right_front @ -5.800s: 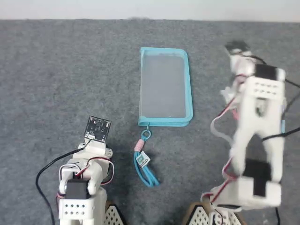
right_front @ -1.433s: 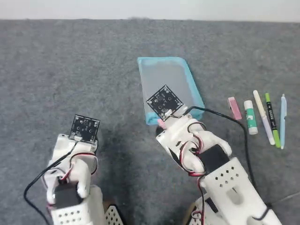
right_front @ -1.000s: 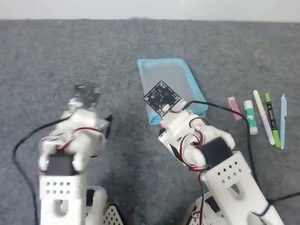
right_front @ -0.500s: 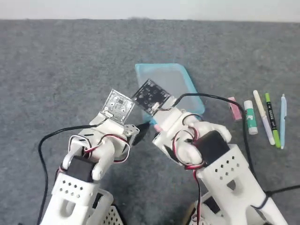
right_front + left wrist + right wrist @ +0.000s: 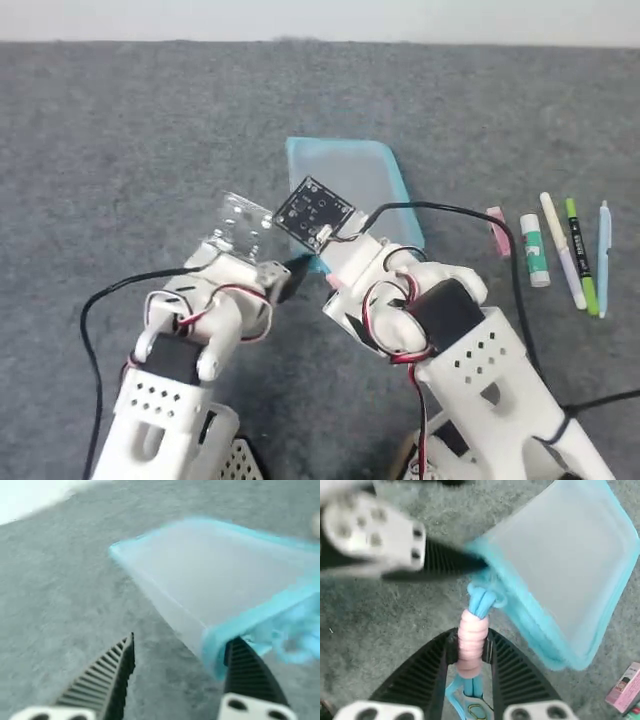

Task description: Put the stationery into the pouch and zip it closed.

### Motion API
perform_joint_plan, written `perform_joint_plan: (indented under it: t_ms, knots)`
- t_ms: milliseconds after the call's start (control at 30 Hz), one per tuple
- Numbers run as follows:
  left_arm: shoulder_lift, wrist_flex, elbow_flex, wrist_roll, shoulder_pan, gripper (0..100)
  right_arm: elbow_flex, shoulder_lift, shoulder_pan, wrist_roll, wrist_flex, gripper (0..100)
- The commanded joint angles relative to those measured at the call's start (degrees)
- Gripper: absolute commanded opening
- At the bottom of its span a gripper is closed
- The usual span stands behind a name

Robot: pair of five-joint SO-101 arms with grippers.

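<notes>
Right wrist view has the right hand clamped on the pink bead of the zip cord on the translucent turquoise-edged pouch, while the left hand, wide open and empty, has just swung in to the pouch's near corner, likely bracing it for unzipping.

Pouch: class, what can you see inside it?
Nothing shows through the translucent pouch; the pens lie beside it. In the high view, the right arm covers its near corner.
</notes>
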Motion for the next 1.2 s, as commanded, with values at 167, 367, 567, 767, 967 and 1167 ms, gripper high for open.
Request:
perform_joint_plan:
  t_ms: [167,367,567,767,967,1167]
  knots:
    - [-1.2,-6.5,2.2,0.7,-4.3,28,-1.4,-0.7,-0.7,2.7,1.4,0.6]
    - [-1.2,-9.8,5.0,0.7,-4.2,28,-0.4,-2.4,-2.3,4.5,0.9,0.6]
    - [-1.2,-12.0,5.9,0.8,-4.2,28,-0.1,-9.5,-10.5,4.7,3.6,0.6]
    - [-1.2,-12.0,6.4,0.8,-4.0,28,-0.1,-11.1,-10.9,4.7,3.6,0.6]
    - [-1.2,-16.4,10.5,0.7,1.3,22,0.1,-11.2,-10.9,4.7,3.6,0.6]
    - [-1.2,-16.4,11.2,0.7,4.0,12,2.7,-11.2,-10.9,4.7,2.6,0.6]
